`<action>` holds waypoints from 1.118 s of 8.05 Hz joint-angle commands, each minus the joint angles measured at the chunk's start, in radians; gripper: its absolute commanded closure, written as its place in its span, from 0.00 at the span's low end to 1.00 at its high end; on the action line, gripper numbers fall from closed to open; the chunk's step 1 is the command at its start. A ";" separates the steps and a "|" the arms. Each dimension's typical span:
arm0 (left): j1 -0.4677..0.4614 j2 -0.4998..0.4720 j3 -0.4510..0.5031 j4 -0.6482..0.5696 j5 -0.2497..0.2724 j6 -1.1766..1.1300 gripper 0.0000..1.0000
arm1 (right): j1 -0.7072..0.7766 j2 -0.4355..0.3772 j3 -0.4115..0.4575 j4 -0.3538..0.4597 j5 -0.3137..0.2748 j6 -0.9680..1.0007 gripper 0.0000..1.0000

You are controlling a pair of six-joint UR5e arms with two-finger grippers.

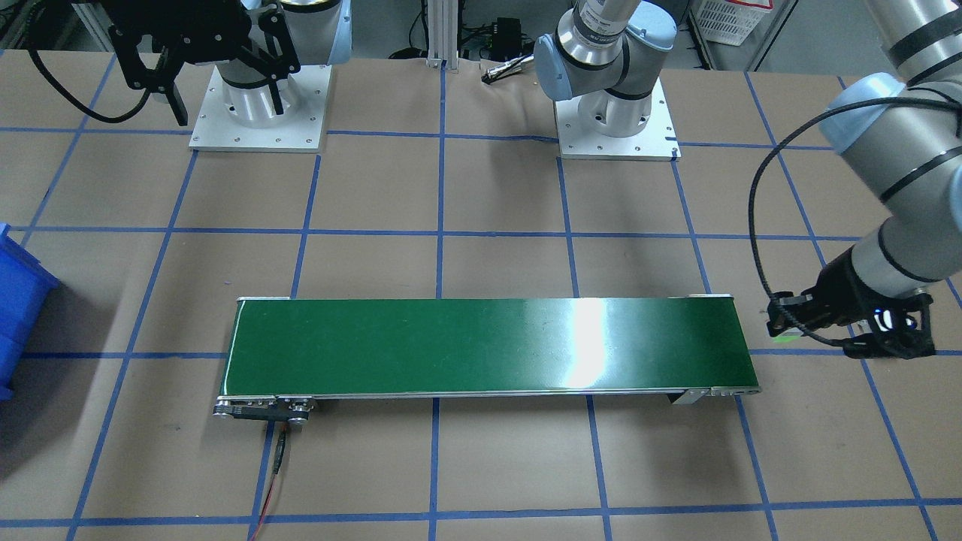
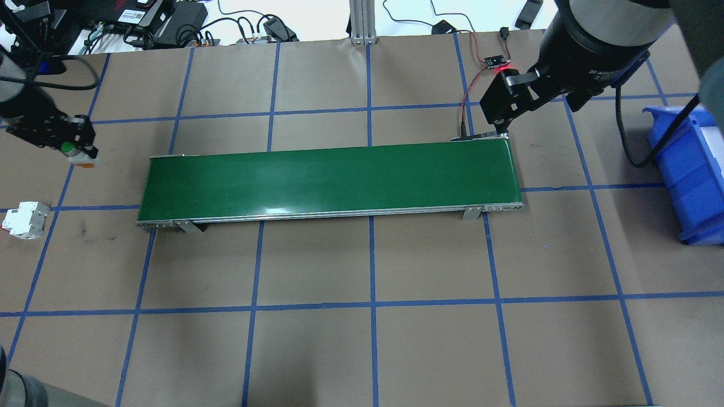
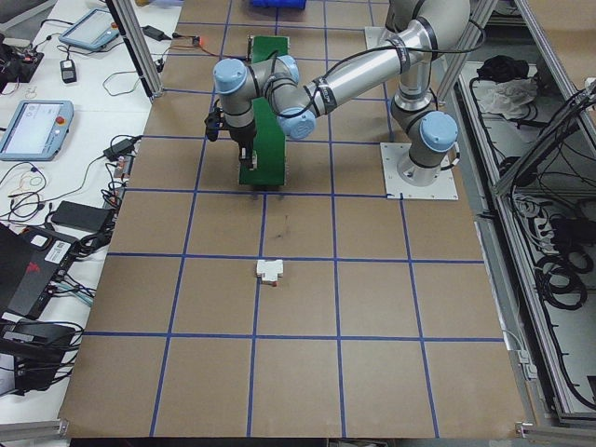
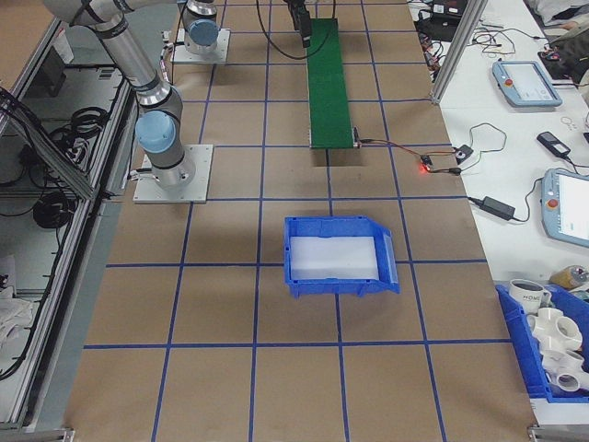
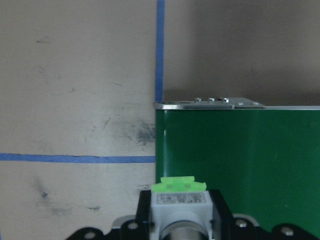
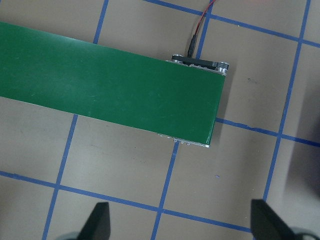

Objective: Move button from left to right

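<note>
The left gripper [image 2: 76, 148] has its jaws closed around the button [image 5: 179, 207], whose green cap [image 2: 68, 147] shows from overhead and whose light green trim points forward in the left wrist view. It holds the button above the brown paper tabletop [image 2: 362, 350], just beside the left end of the green conveyor belt [image 2: 328, 181] (the belt's metal corner sits straight ahead in the wrist view). The button is clear of the belt and, as far as the views show, off the paper.

A white breaker-like block [image 2: 25, 220] lies on the tabletop near that same end, apart from the gripper.

The right gripper [image 1: 222, 98] hangs above the belt's far right end with its jaws spread wide and nothing between them. A blue bin [image 2: 687, 169] stands on the tabletop beyond that end.
</note>
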 commanded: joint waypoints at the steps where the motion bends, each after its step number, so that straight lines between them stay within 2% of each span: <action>1: -0.060 -0.003 -0.045 0.006 -0.013 -0.079 0.82 | -0.001 -0.001 0.000 -0.001 -0.003 0.007 0.00; 6: -0.062 -0.010 -0.066 0.006 -0.021 -0.046 0.80 | -0.006 0.001 0.000 -0.034 -0.001 0.002 0.00; 9: -0.077 0.002 -0.069 0.008 -0.018 0.583 0.80 | -0.006 0.001 0.002 -0.031 -0.003 0.007 0.00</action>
